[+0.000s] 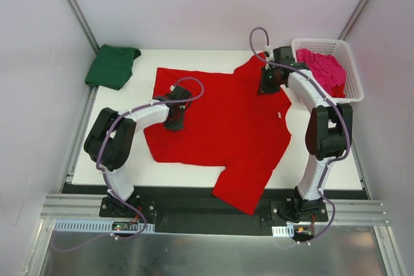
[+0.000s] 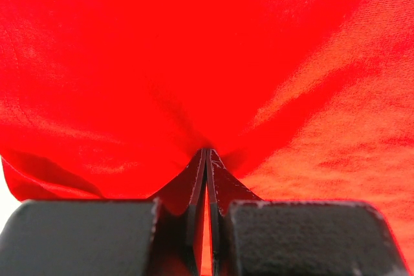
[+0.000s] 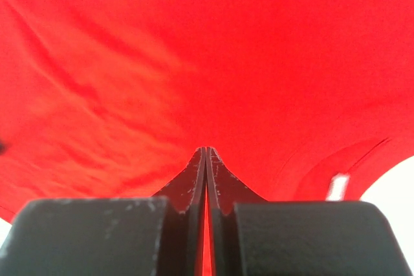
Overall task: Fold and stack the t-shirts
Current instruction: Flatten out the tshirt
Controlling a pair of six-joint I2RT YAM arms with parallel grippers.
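Note:
A bright red t-shirt (image 1: 220,127) lies spread across the middle of the table, one part hanging over the front edge. My left gripper (image 1: 174,121) is shut on its left part; the red cloth (image 2: 194,63) fills the left wrist view, pinched between the fingers (image 2: 207,156). My right gripper (image 1: 268,85) is shut and empty above the shirt's far right part; the red cloth (image 3: 194,63) fills the right wrist view too. A dark green t-shirt (image 1: 113,64) lies folded at the far left. A magenta pink t-shirt (image 1: 325,69) lies crumpled in the basket.
A white lattice basket (image 1: 354,72) stands at the far right corner. The table's white surface (image 1: 323,159) shows at the right and front left. Walls close both sides. A white label (image 3: 336,185) shows on the shirt near its collar.

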